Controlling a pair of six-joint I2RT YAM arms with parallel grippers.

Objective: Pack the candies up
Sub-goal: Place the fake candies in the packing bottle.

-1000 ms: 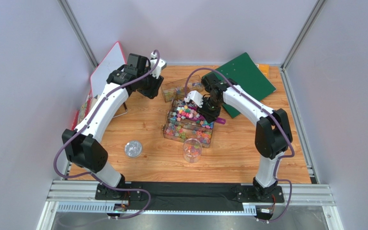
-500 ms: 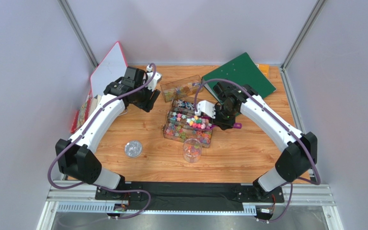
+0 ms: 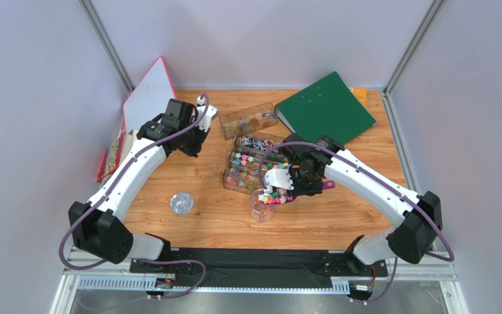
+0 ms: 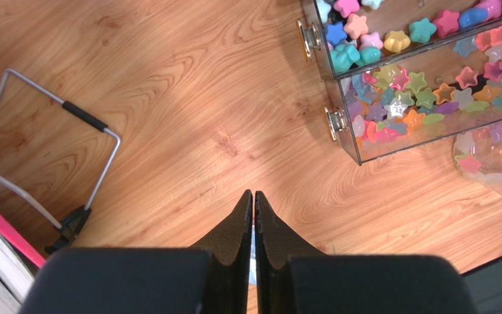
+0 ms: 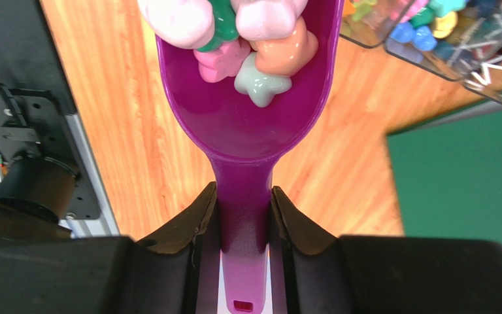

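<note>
- The clear cup (image 3: pixel 262 205) stands on the worktop just nearer than the candy box (image 3: pixel 258 167), placed to receive. Some candies already lie in it.
- The right gripper (image 5: pixel 244 196) has its fingers clamped on the purple scoop (image 5: pixel 247 124) handle. The scoop's load of candies (image 5: pixel 260 62), earlier above the box, now hangs over the cup, apparently for tipping.
- The left gripper (image 4: pixel 253 196) is left of the box. Its fingers, earlier apart, are now together on nothing, parked out of the way.

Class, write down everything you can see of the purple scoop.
The purple scoop is glossy and plastic-looking, with a rounded bowl narrowing into a flat handle that has a small slot at its end. The fingers of the right gripper clamp the handle from both sides. Star-shaped candies, pink, orange and pale green, lie heaped in the bowl. It hangs over the clear cup.
</note>
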